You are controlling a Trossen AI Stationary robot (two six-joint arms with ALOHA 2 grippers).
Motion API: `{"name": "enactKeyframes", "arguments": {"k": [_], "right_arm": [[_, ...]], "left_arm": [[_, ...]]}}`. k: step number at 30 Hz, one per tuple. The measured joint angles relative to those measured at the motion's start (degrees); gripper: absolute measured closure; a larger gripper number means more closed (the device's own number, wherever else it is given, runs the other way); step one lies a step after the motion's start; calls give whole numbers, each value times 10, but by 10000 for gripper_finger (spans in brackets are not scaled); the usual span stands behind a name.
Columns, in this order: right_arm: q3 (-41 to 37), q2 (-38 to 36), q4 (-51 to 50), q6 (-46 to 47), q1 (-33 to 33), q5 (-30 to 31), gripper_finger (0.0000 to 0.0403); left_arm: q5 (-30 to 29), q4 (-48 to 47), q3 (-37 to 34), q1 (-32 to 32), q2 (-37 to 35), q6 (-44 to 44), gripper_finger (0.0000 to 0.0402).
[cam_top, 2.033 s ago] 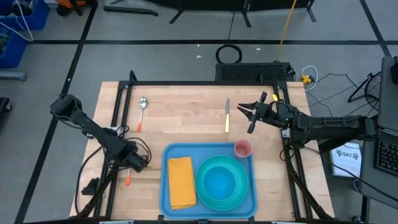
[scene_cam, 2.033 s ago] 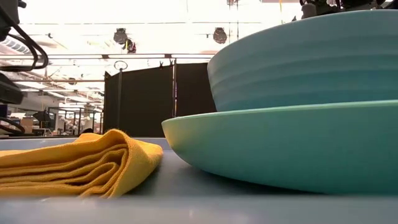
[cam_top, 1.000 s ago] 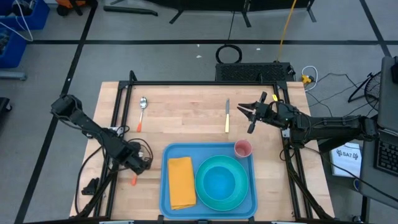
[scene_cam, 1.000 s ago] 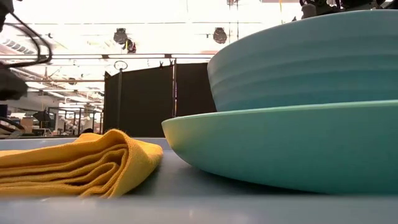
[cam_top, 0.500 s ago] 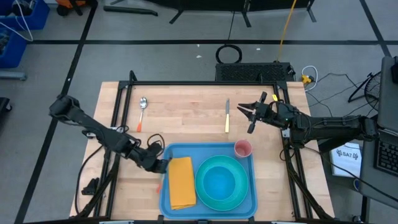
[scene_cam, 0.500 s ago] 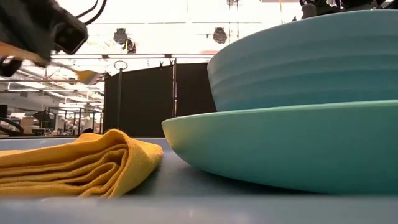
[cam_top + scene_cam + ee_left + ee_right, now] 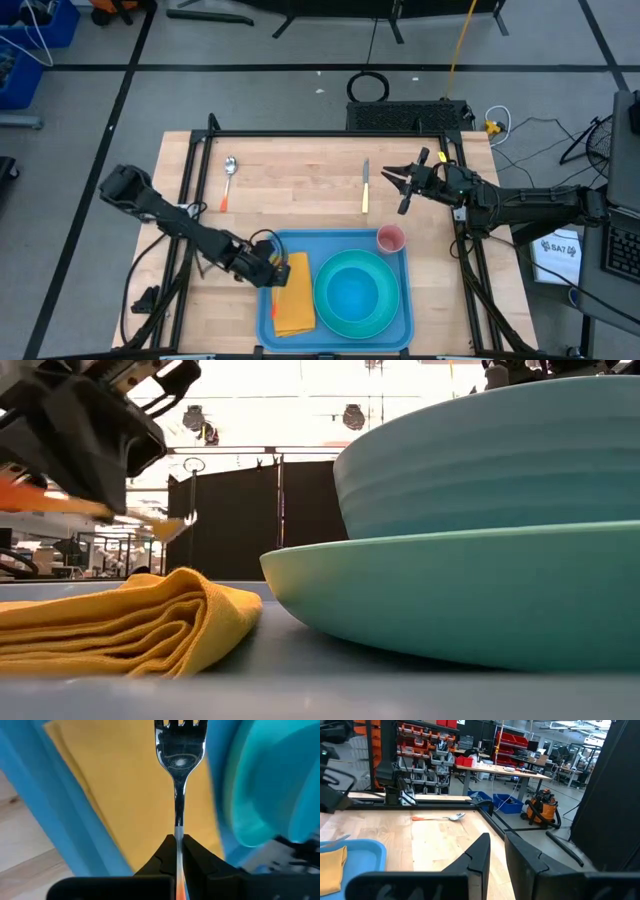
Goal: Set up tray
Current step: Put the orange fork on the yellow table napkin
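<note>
- The left gripper [image 7: 272, 272] has its jaws closed on the orange handle of a fork [image 7: 179, 780], held out over the yellow napkin [image 7: 292, 300] at the left end of the light-blue tray [image 7: 335, 240], which sits at the front middle of the desk [image 7: 300, 185].
- The grip is thin and high on the handle, near the neck; a bump against the tray's raised rim could twist the fork or make it slip out.
- If let go from this height, the fork may bounce off the folded napkin and slide under the teal plate [image 7: 325, 305] just beside it, or land crooked.
- Pushing down too far would bunch or drag the napkin out of place.
- The bowl [image 7: 355, 295] on the plate is near; a wide swing could knock it.
- The right gripper [image 7: 397, 182] waits over the far right of the desk near the knife [image 7: 365, 186]; its jaws are nearly shut.
</note>
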Motion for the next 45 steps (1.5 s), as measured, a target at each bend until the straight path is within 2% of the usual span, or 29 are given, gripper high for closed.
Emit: {"name": "enactKeyframes", "arguments": {"k": [5,13,19,25,30,39,45], "right_arm": [[0,0,0,-2,0,0,353],[0,0,10,-5,0,0,353],[0,-8,2,-5,0,0,353],[0,-10,-2,-15,0,0,353],[0,-10,-4,-18,0,0,353],[0,-11,-5,-14,0,0,353],[0,-11,-8,-14,0,0,353]], "left_arm": [[27,-69,62,0,61,1,391],[-61,-89,116,-4,102,-39,391],[-63,-91,121,-24,135,-124,391],[-65,-97,131,-46,128,-194,391],[-64,-138,154,-49,128,-201,391],[-64,-152,154,-50,154,-201,392],[-41,-148,154,-50,174,-200,392]]}}
